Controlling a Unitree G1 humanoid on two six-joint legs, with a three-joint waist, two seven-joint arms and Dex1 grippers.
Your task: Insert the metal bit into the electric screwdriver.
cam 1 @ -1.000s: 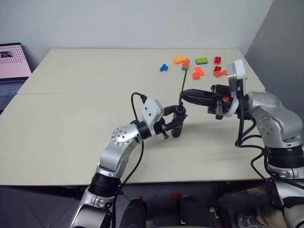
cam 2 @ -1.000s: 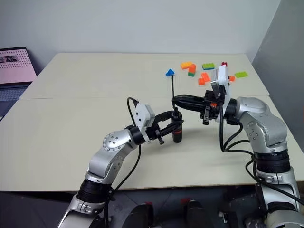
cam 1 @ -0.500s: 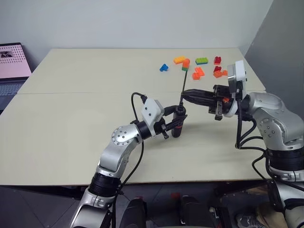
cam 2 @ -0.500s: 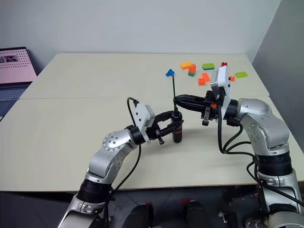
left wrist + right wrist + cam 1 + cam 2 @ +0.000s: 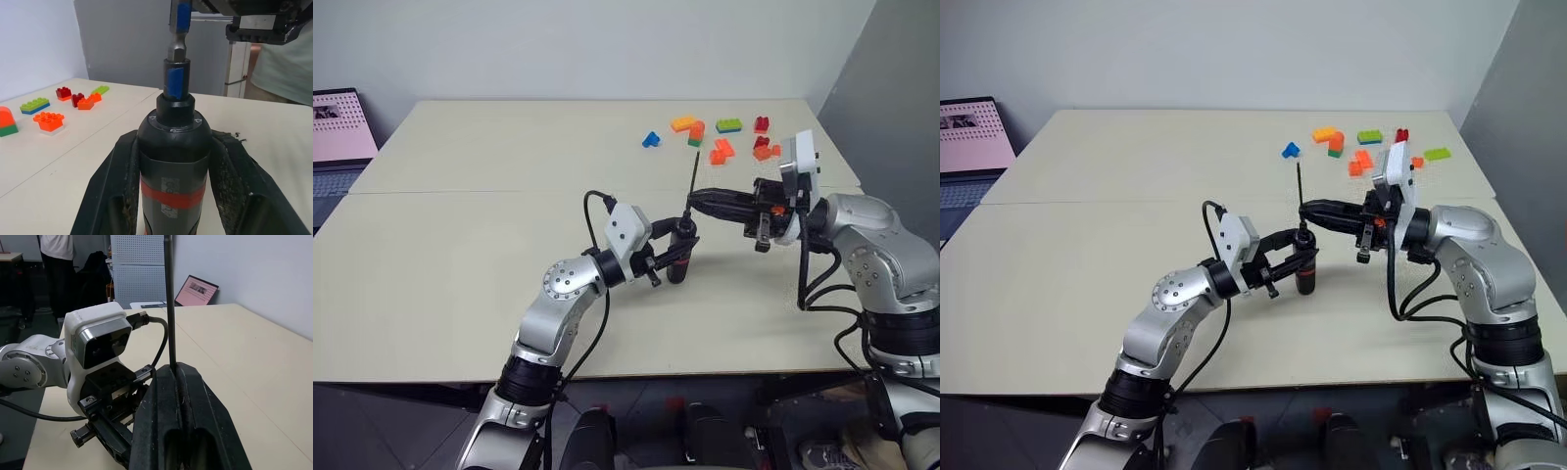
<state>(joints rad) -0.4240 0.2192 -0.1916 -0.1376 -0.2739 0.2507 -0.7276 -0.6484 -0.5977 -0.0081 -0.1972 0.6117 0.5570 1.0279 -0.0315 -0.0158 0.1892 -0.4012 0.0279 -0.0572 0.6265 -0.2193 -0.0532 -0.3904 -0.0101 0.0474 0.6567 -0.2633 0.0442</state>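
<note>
My left gripper (image 5: 677, 258) is shut on the electric screwdriver (image 5: 681, 253), a dark body with a red band (image 5: 173, 193), held upright above the table's middle. Both left fingers (image 5: 117, 191) clamp its sides. The screwdriver's blue tip (image 5: 175, 81) points up. The metal bit (image 5: 691, 181), a thin grey rod, stands upright directly over that tip, and its lower shank (image 5: 179, 29) meets the tip's mouth. How deep it sits I cannot tell. My right gripper (image 5: 692, 202) reaches in from the right, level, shut on the bit (image 5: 169, 303) near its lower end.
Several coloured toy bricks (image 5: 722, 147) and a blue brick (image 5: 651, 139) lie at the table's far right. A laptop (image 5: 337, 132) stands off the table's left side. The table (image 5: 460, 245) has bare surface to the left. A person (image 5: 56, 254) stands in the background.
</note>
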